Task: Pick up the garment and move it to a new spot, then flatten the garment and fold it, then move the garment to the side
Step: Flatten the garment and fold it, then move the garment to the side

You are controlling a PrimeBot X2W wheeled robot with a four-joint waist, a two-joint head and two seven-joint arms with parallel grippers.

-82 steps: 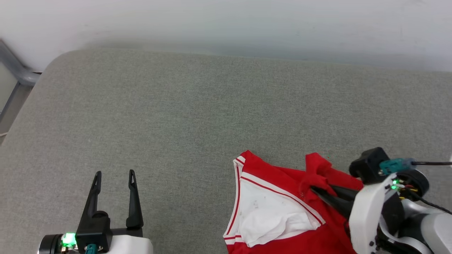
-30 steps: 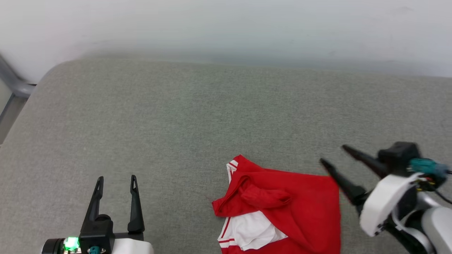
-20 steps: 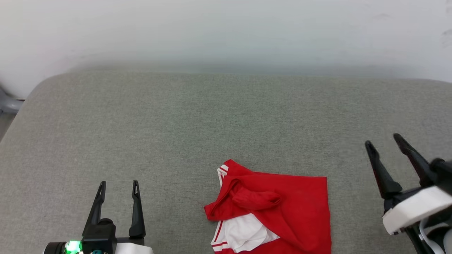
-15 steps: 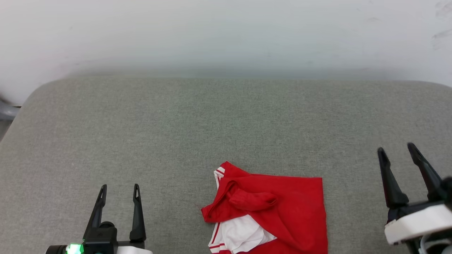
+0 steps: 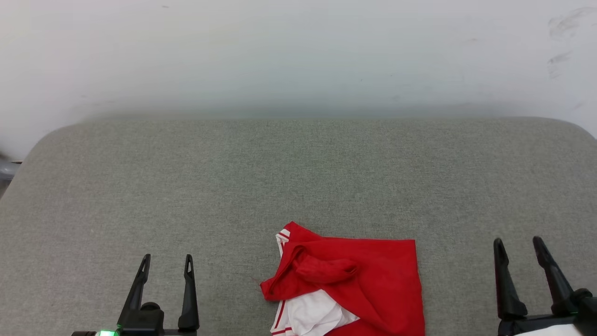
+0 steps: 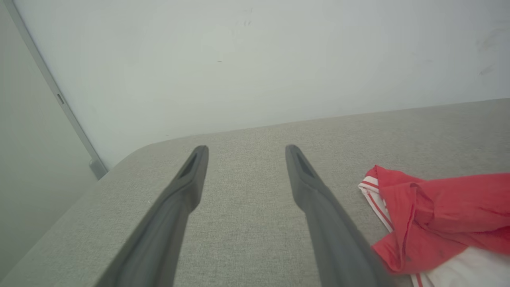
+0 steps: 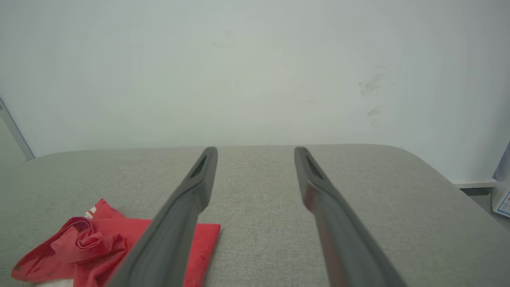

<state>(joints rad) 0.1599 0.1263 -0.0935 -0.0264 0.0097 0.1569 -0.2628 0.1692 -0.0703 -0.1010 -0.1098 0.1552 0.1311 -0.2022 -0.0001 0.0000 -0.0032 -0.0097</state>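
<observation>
The garment (image 5: pixel 364 284), red with a white sleeve and striped trim, lies loosely folded and rumpled on the grey padded table (image 5: pixel 280 172), near the front edge at centre. It also shows as the garment (image 6: pixel 442 217) at the right of the left wrist view and the garment (image 7: pixel 95 243) at the lower left of the right wrist view. My left gripper (image 5: pixel 168 262) stands open and empty at the lower left, well apart from the cloth. My right gripper (image 5: pixel 518 246) stands open and empty at the lower right, a short way off the garment's right edge.
A pale wall (image 5: pixel 298 56) rises straight behind the table's far edge. A grey metal frame bar (image 6: pixel 55 99) stands past the table's left corner. The table's rounded right corner (image 7: pixel 422 159) drops off toward the floor.
The right gripper has drawn back from beside the garment to the lower right, fingers now pointing level toward the wall. The head camera has tilted up, shifting the whole picture down. The garment lies still.
</observation>
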